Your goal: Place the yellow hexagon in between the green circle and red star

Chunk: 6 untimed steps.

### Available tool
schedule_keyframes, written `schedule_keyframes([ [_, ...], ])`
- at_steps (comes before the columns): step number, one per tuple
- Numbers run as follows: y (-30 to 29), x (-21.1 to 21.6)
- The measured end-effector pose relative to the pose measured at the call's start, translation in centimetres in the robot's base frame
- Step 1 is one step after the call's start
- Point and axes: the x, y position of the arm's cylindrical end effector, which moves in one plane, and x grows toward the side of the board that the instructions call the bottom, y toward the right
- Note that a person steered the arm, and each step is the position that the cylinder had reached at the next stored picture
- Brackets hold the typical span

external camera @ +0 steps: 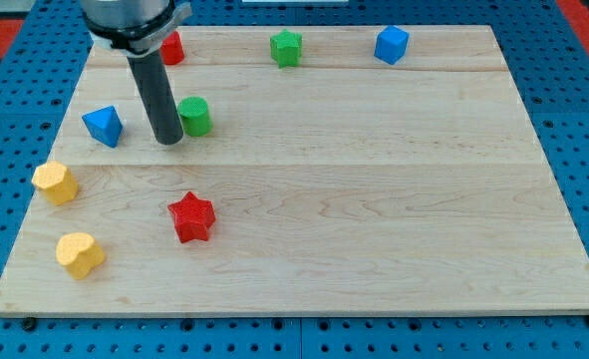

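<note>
The yellow hexagon point(55, 183) lies near the board's left edge. The green circle point(194, 116) sits in the upper left part of the board. The red star point(191, 217) lies below it, toward the view's bottom. My tip point(168, 141) rests on the board just left of the green circle, close to it or touching it, and well to the upper right of the yellow hexagon.
A blue triangular block point(104, 126) lies left of my tip. A yellow heart point(80, 254) lies at the lower left. A red block point(171, 48) is partly hidden behind the rod. A green star point(286, 48) and a blue cube point(392, 45) sit along the top edge.
</note>
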Motion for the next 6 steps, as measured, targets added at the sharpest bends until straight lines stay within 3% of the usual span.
schedule_keyframes([
  [3, -4.7, 10.1],
  [5, -15.3, 10.4],
  [6, -15.3, 10.0],
])
